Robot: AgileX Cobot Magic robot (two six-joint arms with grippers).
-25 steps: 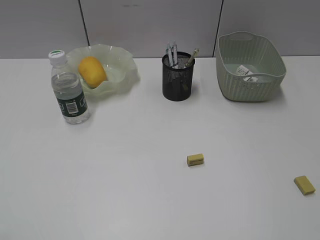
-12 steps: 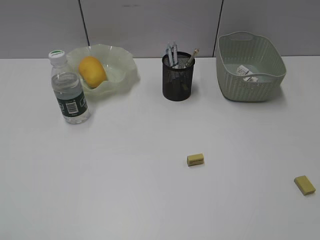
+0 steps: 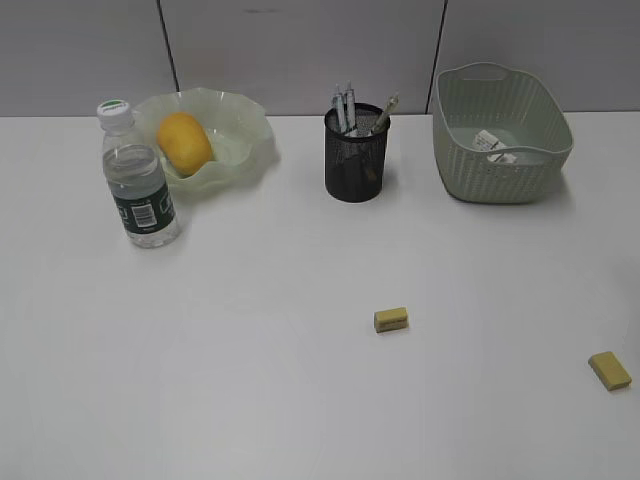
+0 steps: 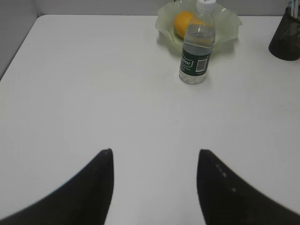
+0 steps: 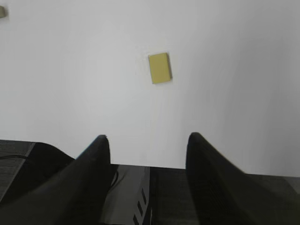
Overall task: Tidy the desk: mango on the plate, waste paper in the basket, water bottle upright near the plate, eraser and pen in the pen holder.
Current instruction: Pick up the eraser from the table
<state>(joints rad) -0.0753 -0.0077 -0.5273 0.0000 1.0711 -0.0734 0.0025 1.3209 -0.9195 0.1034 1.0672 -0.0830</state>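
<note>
The desk is still: across the last second we see nothing shift on the desk point(image 3: 250, 350), and neither arm shows in the exterior view. Yet our right claw is moving: a step under way, not a pause between steps.

Our left claw point(image 4: 155, 151) hangs over bare desk with its fingers spread wide and nothing between them. Well ahead of it and a little to its right stands the bottle point(image 4: 197, 47), upright with its cap on. Just behind the bottle sits the plate point(image 4: 164, 26), with the mango point(image 4: 182, 22) lying in it. Far off to that claw's right, only an edge of the holder point(image 4: 285, 43) shows.

Our right claw point(image 5: 147, 136) is likewise gaping and empty, moving about over the near edge of the desk. One eraser point(image 5: 160, 68) lies flat ahead of it, almost on its centre line and well apart from the fingers. A second eraser point(image 5: 2, 11) just shows far ahead to its left.

From the exterior view, pens point(image 3: 345, 105) already stand in the holder, and the paper point(image 3: 492, 145) lies inside the basket point(image 3: 500, 175). So we judge the fruit, bottle, paper and pen parts done. Only the two loose erasers are left, and both are well short of the holder. The nearer one looks the natural next pick for our right claw: a straight reach forward and down. It lies flat and low, so the fingers would need to come right to the desk surface to catch it.
</note>
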